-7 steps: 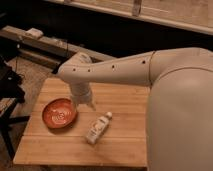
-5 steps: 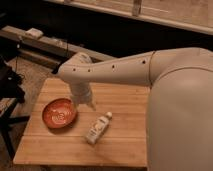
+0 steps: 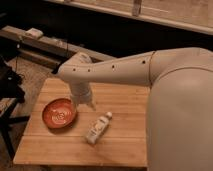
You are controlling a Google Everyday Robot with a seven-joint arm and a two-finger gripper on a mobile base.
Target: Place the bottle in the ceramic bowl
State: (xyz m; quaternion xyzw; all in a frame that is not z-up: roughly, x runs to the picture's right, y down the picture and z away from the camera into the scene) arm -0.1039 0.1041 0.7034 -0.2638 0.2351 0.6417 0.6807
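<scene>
The off-white bottle (image 3: 98, 128) lies on its side on the wooden table (image 3: 60, 145), cap pointing up and to the right. The orange-red ceramic bowl (image 3: 59, 113) sits on the table to its left and holds nothing. My gripper (image 3: 84, 104) hangs below the white wrist, just right of the bowl's rim and above and to the left of the bottle. It holds nothing that I can see.
My large white arm (image 3: 125, 70) crosses the view from the right and covers the table's right side. A dark bench with a small pale object (image 3: 34, 33) runs behind the table. A black stand (image 3: 10, 85) is at the left edge.
</scene>
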